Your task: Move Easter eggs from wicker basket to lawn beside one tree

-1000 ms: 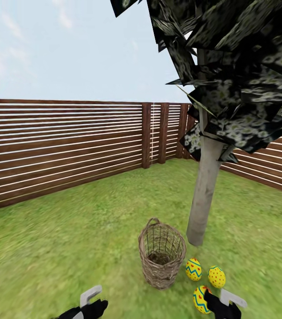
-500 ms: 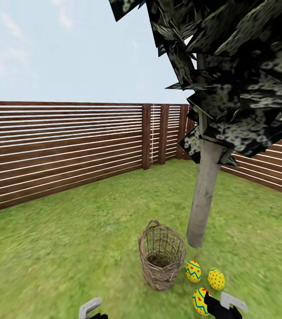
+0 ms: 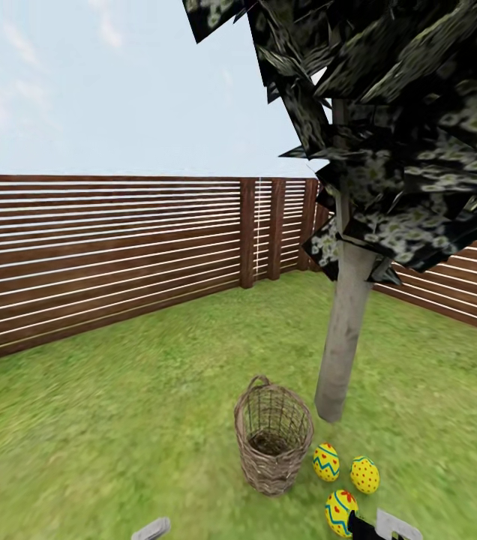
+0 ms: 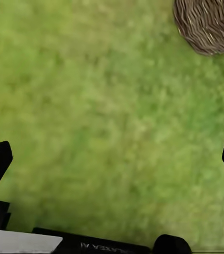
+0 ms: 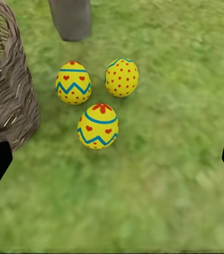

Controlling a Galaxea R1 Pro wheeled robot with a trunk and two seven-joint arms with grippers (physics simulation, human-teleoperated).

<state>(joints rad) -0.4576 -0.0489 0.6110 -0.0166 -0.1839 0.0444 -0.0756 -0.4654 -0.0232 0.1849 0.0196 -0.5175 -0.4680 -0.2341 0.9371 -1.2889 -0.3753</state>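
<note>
The mottled green grass lawn (image 3: 118,420) runs back to a dark brown slatted wooden fence (image 3: 103,247). A tree with a thin pale grey-tan trunk (image 3: 343,330) and jagged dark green crown rises right of centre. Just beside its foot stands the small round tan wicker basket (image 3: 272,435), upright, with no eggs visible inside from the head view. The three bright yellow Easter eggs (image 5: 98,125) lie on the grass right of the basket, in front of the trunk, clearest from the right wrist: two zigzag-banded, one red-dotted (image 5: 122,77). The right gripper (image 5: 112,159) hangs over them, fingers spread wide, holding nothing. The left gripper (image 4: 112,159) is likewise spread over bare grass, the basket's wall (image 4: 207,26) at the frame's corner.
</note>
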